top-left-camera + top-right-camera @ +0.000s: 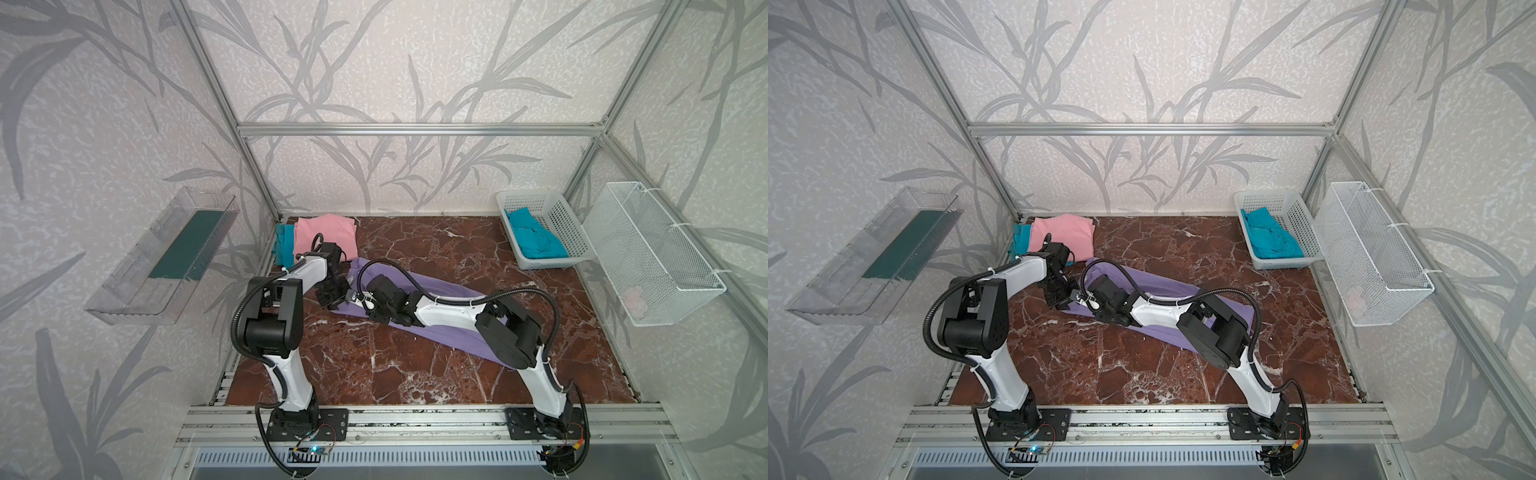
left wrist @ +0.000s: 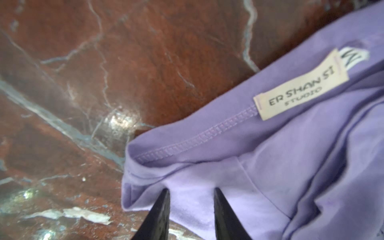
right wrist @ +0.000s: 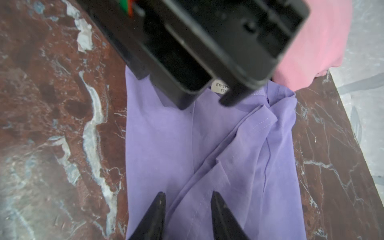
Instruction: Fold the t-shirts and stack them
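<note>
Left wrist view: your left gripper (image 2: 191,199) is standing with its jaws apart over the collar end of the lavender t-shirt (image 2: 270,166). Cloth is showing flat in the gap between the tips, and nothing is being pinched. The neck seam (image 2: 197,139) is running just ahead of the tips, and the neck label (image 2: 295,85) is lying further ahead, off to one side.

Right wrist view: your right gripper (image 3: 188,199) is also keeping its jaws apart and empty. A fold ridge (image 3: 218,158) is crossing just ahead of its tips, and the left gripper's body is filling the space beyond, so the two are sitting nearly nose to nose. The pink t-shirt (image 3: 311,52) is lying folded beyond both pairs of jaws, close to the lavender collar; I cannot tell whether they are touching. One teal t-shirt is sitting in the basket (image 1: 561,216), well away from both.

Handling, as a judgement: you are dealing with light, limp cotton that will probably drape, drag and slide on the marble table (image 1: 374,365). Consider taking hold at the doubled neck seam or the shoulder beside it, biting through every layer, since a top-layer pinch is likely to peel the fold open.
</note>
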